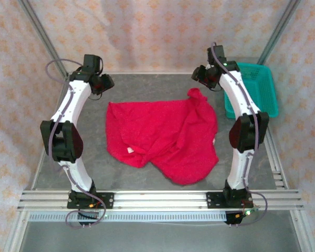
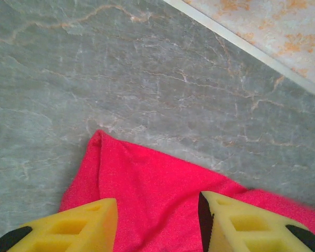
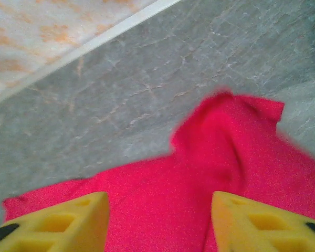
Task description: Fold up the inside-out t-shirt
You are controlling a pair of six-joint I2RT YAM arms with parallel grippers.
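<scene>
The inside-out t-shirt [image 1: 163, 134] is bright red and lies crumpled and partly folded over itself in the middle of the grey table [image 1: 147, 86]. A small white label [image 1: 130, 150] shows near its front left edge. My left gripper [image 1: 100, 83] hovers over the shirt's far left corner. In the left wrist view this gripper [image 2: 157, 220] is open, its yellow fingers [image 2: 84, 226] apart over red cloth [image 2: 147, 189]. My right gripper [image 1: 203, 77] is above the raised far right corner. It [image 3: 160, 220] is open too, with the shirt [image 3: 215, 142] lying beneath.
A teal plastic basket [image 1: 257, 86] stands at the far right of the table, just behind the right arm. Patterned walls close the back and sides. An aluminium rail [image 1: 163, 198] with both arm bases runs along the near edge.
</scene>
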